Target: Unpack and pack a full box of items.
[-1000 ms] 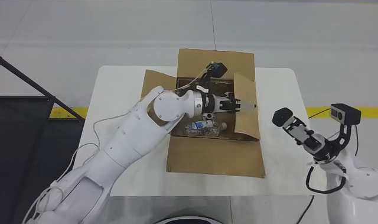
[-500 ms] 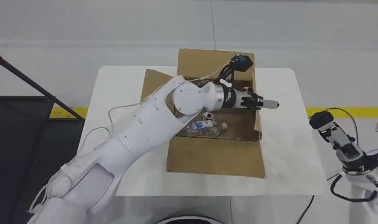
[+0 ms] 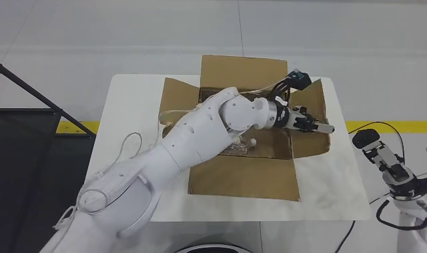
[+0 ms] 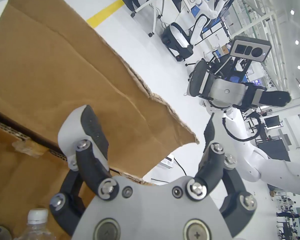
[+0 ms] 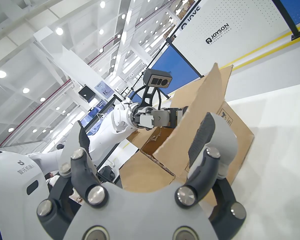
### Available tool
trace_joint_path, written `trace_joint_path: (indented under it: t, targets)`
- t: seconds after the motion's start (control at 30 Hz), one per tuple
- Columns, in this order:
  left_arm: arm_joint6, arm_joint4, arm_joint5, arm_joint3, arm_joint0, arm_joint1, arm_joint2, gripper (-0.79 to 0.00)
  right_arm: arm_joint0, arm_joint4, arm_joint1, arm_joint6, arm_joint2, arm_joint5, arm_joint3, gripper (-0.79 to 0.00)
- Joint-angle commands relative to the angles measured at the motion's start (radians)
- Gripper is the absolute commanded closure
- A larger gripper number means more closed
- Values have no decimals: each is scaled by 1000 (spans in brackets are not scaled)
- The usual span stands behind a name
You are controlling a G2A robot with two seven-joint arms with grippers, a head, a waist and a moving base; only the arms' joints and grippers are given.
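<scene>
Stretching the left arm across the cardboard box [image 3: 243, 71] at the middle of the table [image 3: 133, 99], toward the table's right edge. Resting the left gripper [image 3: 325, 127] on the box's right flap [image 3: 313, 145], spreading its jaws wide and gripping nothing. Hanging the right gripper [image 3: 363, 139] just off the table's right edge, pointing it back at the box, jaws likewise wide apart around nothing.

Covering most of the box's inside with the left arm, leaving just part of a clear plastic bottle [image 4: 36, 219] showing on the box floor; any other contents too hard to make out.

Pushing the right flap outward: standing upright a second ago, now leaning open toward the right edge. Reaching farther right with the left arm than before, and drawing the right gripper back from beside the flap.
</scene>
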Motion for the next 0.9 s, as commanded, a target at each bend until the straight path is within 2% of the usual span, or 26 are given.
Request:
trace_joint_path:
  t: [0.0, 0.2, 0.47, 0.7, 0.87]
  targets:
    - [-1, -15, -15, 47, -7, -26, 13, -785, 0, 0, 0, 0, 0, 0, 0, -785]
    - [-4, -44, -52, 163, -27, -89, 31, -785, 0, 0, 0, 0, 0, 0, 0, -785]
    - [-32, -62, -75, 284, -40, -146, 31, -785, 0, 0, 0, 0, 0, 0, 0, -785]
    - [-44, -63, -106, 342, -53, -177, 17, -785, 0, 0, 0, 0, 0, 0, 0, -785]
    - [-26, -59, -166, 359, -88, -179, -18, -785, 0, 0, 0, 0, 0, 0, 0, -785]
